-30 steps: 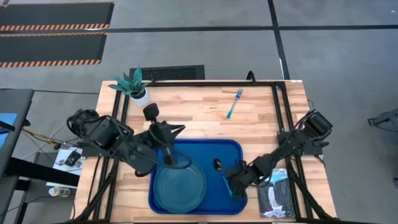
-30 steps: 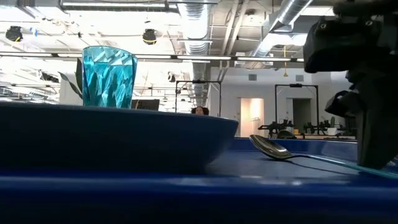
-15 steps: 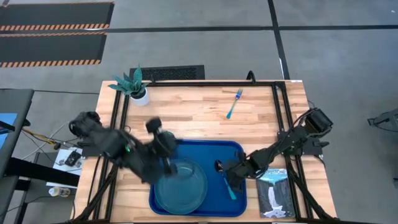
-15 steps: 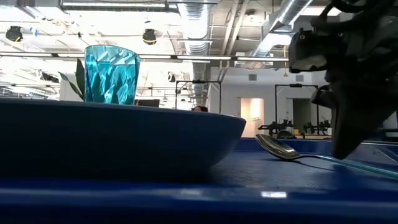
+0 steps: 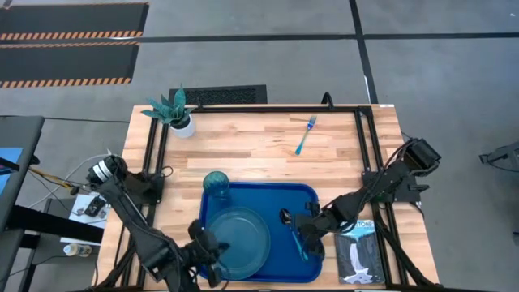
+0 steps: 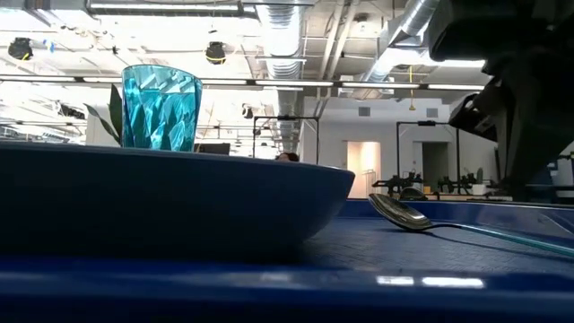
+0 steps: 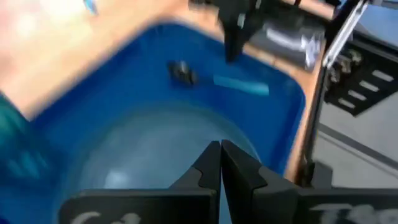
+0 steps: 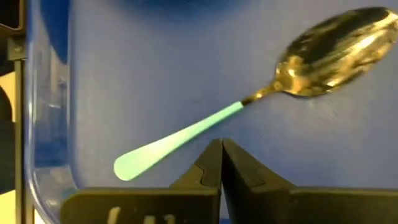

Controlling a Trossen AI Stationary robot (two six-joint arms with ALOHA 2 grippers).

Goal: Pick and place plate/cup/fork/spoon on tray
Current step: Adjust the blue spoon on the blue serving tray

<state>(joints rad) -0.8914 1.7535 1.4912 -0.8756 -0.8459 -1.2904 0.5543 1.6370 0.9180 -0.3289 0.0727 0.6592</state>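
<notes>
The blue tray lies at the table's near middle. The teal plate sits on its left half. The teal cup stands upright on the tray's far left corner, also seen in the low view. The spoon lies flat on the tray's right half. The light-blue fork lies on the bare wood at the far side, just right of the middle. My left gripper is shut and empty over the plate's near left edge. My right gripper is shut just above the spoon's handle.
A white pot with a teal plant stands at the far left corner. A small book lies right of the tray, by the near right edge. Black frame rails run along the table's left and right sides.
My left arm has swung away from the cup toward the table's near left edge, leaving the cup standing on the tray's far left corner. My right gripper has risen off the spoon, which stays lying on the tray.
</notes>
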